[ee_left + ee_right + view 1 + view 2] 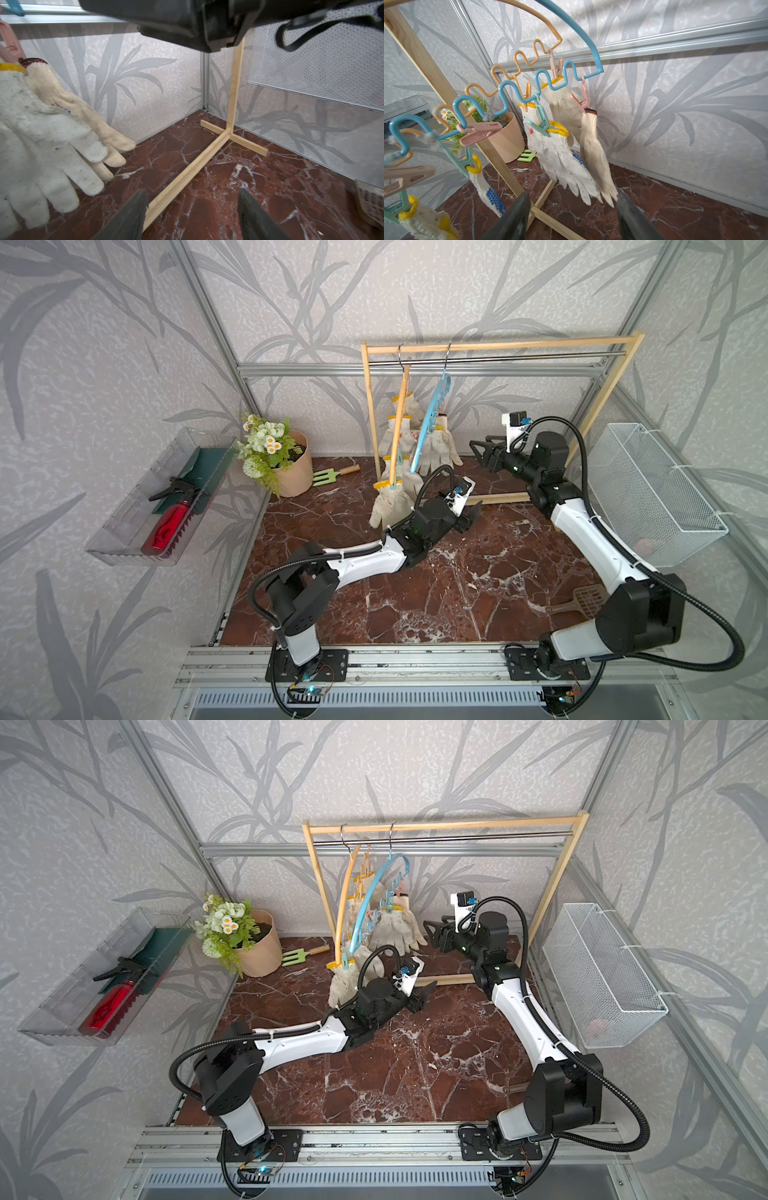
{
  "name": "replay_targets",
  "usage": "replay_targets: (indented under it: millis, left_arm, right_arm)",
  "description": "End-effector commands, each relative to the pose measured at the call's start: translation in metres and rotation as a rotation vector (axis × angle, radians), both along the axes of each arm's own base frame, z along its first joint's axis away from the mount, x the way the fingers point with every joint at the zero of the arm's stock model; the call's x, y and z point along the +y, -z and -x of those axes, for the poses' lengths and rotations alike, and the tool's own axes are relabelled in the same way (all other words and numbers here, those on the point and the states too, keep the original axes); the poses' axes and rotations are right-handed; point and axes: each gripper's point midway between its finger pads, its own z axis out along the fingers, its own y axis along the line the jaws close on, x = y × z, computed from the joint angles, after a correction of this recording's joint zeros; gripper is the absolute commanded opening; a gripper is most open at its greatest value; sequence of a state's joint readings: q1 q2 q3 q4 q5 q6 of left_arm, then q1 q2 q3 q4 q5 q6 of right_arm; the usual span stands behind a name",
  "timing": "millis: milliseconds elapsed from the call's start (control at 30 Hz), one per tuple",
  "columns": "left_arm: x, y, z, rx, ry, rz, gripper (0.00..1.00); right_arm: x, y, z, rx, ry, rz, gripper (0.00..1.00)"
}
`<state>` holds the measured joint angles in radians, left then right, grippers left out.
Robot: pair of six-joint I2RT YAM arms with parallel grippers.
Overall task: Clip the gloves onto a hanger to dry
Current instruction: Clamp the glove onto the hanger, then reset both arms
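Seemingly done: the gloves (564, 166) hang clipped to both hangers (430, 423), none on the bench (457, 593). Left pincer (192, 192) and right pincer (572, 193) gape, empty.

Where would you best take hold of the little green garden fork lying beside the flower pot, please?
By its wooden handle, coming down from above: the garden fork lies flat on the table, green tines toward the flower pot, so the straight handle is the free, narrow part.

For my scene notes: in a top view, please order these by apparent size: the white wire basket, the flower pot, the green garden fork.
Largest to smallest:
1. white wire basket
2. flower pot
3. green garden fork
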<state>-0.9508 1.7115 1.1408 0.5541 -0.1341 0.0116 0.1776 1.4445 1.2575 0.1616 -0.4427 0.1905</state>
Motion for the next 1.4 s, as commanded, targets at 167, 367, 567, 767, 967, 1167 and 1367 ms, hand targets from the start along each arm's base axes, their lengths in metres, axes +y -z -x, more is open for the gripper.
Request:
replay_targets:
  millis: [167,367,567,767,967,1167,1367]
  left_arm:
    - [0.061,-0.006,0.046,0.166,-0.101,-0.020,0.79]
    - [0.128,-0.012,0.072,0.206,-0.211,-0.083,0.80]
    - [0.197,-0.004,0.092,0.217,-0.341,-0.166,0.82]
    - [0.278,0.013,0.096,0.235,-0.578,-0.191,0.91]
    - [0.339,0.038,0.085,0.280,-0.772,-0.191,0.96]
    - [0.373,0.070,0.049,0.347,-0.924,-0.216,1.00]
    - [0.432,0.088,0.003,0.288,-1.160,-0.245,1.00]
  right_arm:
    - [-0.035,0.019,0.025,-0.012,0.183,0.000,0.71]
    - [-0.051,0.054,0.042,0.042,0.259,0.014,0.77]
    - [-0.064,0.085,0.057,0.070,0.320,0.054,0.99]
    - [-0.072,0.114,0.068,0.111,0.368,0.120,0.99]
    - [-0.085,0.139,0.071,0.141,0.451,0.213,0.99]
    - [-0.099,0.168,0.073,0.160,0.539,0.313,0.99]
    - [-0.111,0.200,0.065,0.149,0.591,0.446,0.99]
